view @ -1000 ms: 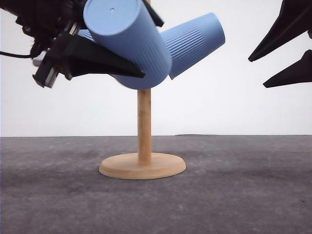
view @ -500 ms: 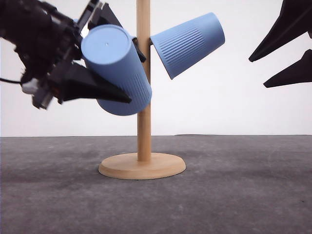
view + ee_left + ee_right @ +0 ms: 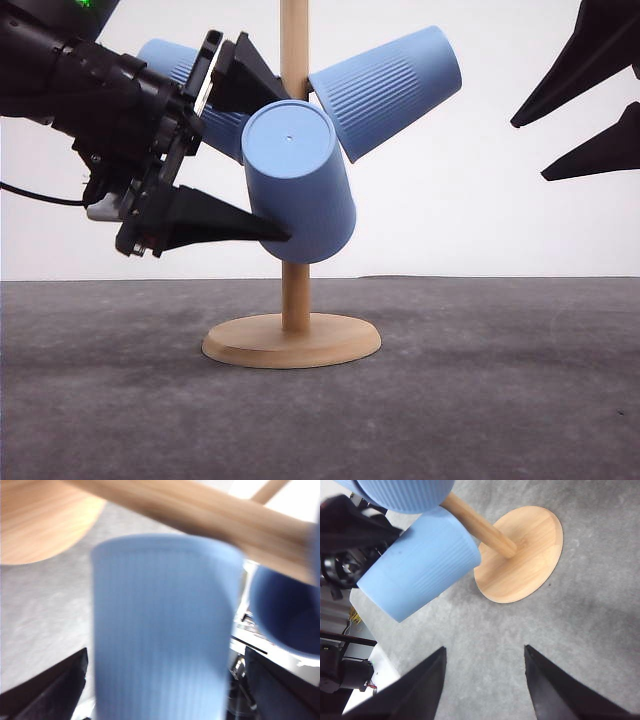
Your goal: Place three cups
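Observation:
Three light-blue ribbed cups are at the wooden stand's post (image 3: 295,290). One cup (image 3: 385,90) sits tilted at the upper right of the post. A second cup (image 3: 175,62) shows behind my left arm. The third cup (image 3: 298,185) hangs low in front of the post with its flat bottom towards the camera. It lies between the fingertips of my left gripper (image 3: 290,170), which is open. In the left wrist view a thin gap shows on each side of this cup (image 3: 165,630) inside the gripper (image 3: 165,652). My right gripper (image 3: 527,150) hangs open and bare at the upper right.
The stand's round wooden base (image 3: 292,340) rests on the dark grey table (image 3: 480,400). In the right wrist view my right gripper (image 3: 484,649) hovers over bare table beside the base (image 3: 525,560). A white wall closes the back.
The left gripper carried the third cup down and to the right, in front of the post. The cup now sits at the fingertips instead of deep between them. The right arm stayed still.

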### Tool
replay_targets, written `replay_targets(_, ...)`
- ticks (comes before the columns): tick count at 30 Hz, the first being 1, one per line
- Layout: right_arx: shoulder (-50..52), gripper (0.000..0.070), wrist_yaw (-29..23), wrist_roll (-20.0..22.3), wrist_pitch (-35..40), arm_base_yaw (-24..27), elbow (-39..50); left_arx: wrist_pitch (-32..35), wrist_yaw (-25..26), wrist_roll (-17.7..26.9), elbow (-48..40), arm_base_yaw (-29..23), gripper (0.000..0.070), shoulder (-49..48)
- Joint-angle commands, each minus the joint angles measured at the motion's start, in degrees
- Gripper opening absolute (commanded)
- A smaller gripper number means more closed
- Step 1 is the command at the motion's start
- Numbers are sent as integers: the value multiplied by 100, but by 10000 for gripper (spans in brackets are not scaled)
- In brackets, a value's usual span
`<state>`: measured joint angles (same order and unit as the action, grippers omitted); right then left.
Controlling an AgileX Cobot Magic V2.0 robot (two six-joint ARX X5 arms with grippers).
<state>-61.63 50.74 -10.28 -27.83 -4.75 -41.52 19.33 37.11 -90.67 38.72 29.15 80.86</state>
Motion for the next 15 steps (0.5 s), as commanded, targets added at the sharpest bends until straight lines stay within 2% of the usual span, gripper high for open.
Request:
replay_targets(1,-35,312,-2,87,24,-2,-111,46,183,65,90,26,645,59)
replay_targets(5,-35,312,-2,87,7,-2,-111,13,563,100,90,34,644,4)
replay_targets(9,-35,312,-11,88,-51,-2,-111,-232,651,282,90,50,643,-198)
replay_targets(15,-35,312,-151,90,-79,-2,-111,-1197,829,952,87,50,642,-734)
